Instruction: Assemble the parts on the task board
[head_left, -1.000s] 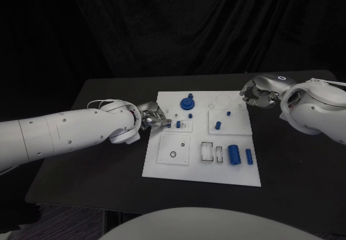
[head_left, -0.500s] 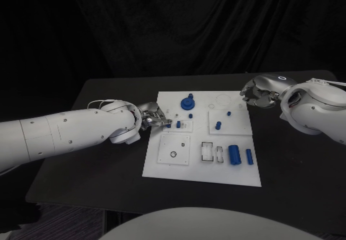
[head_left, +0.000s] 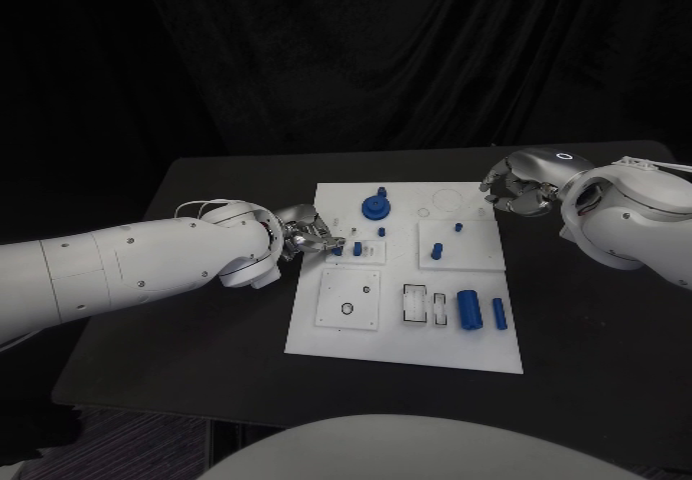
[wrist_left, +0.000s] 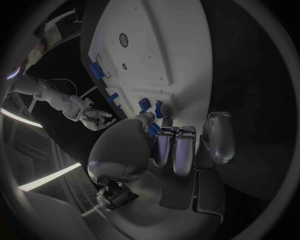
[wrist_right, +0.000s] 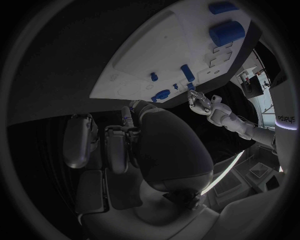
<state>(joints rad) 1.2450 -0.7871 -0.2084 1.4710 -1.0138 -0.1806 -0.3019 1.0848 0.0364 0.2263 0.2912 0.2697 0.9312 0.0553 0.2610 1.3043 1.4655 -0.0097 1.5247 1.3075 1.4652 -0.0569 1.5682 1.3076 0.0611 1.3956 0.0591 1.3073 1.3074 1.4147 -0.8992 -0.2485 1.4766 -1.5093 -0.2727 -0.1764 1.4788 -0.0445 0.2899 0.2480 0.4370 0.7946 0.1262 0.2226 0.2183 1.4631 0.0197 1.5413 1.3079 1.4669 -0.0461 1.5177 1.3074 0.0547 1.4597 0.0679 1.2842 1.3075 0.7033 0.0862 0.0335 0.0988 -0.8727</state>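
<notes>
Meanwhile the left hand (head_left: 307, 238) pinches a small blue peg (wrist_left: 154, 130) at the flat white task board (head_left: 369, 340).

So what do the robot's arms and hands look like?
Both arms are fat, smooth white tubes with little dark dots. The left arm has thin pale cables looping near its wrist, and the right arm has a small glowing ring. The left hand and right hand are shiny silver metal with rounded fingers.
</notes>
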